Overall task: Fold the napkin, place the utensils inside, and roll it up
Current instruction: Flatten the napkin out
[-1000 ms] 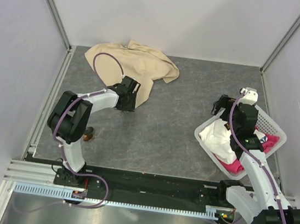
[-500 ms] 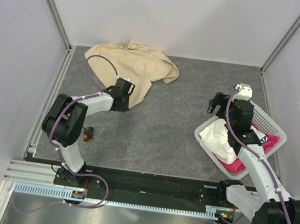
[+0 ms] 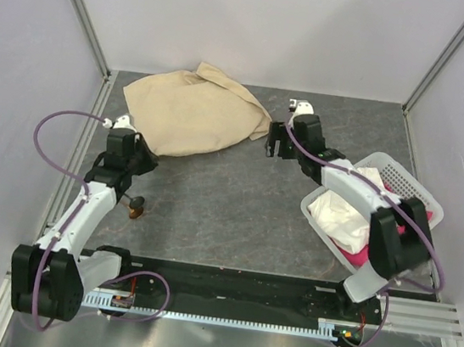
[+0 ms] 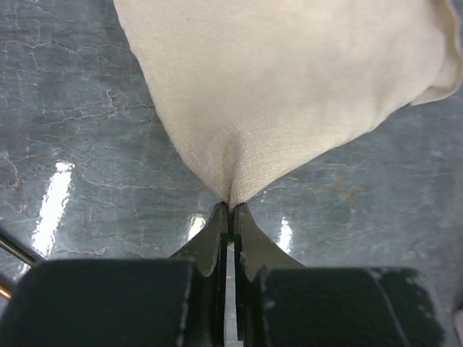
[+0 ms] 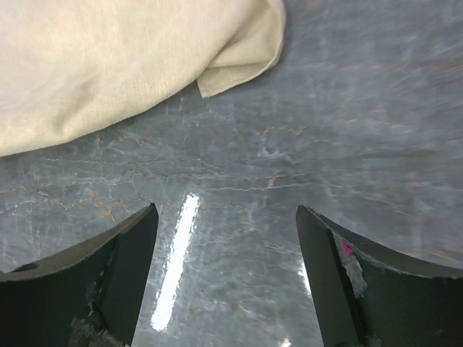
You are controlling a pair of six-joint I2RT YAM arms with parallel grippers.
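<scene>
The beige napkin point(image 3: 190, 112) lies rumpled at the back left of the grey table. My left gripper point(image 3: 143, 160) is shut on its near left corner; in the left wrist view the cloth point(image 4: 289, 87) fans out from the pinched fingertips point(image 4: 230, 208). Just off the napkin's right corner point(image 5: 239, 69), my right gripper point(image 3: 268, 141) hangs open above bare table with nothing between its fingers point(image 5: 130, 246). A small utensil with a brown head point(image 3: 135, 206) lies on the table beside the left arm.
A white basket point(image 3: 414, 191) at the right holds a white cloth point(image 3: 338, 215) and a pink-red cloth point(image 3: 361, 256). Walls close the table in at the left, back and right.
The left gripper closed on the napkin's corner and lifted it up and to the left, spreading the cloth. The right arm swung from over the basket to the napkin's right corner.
</scene>
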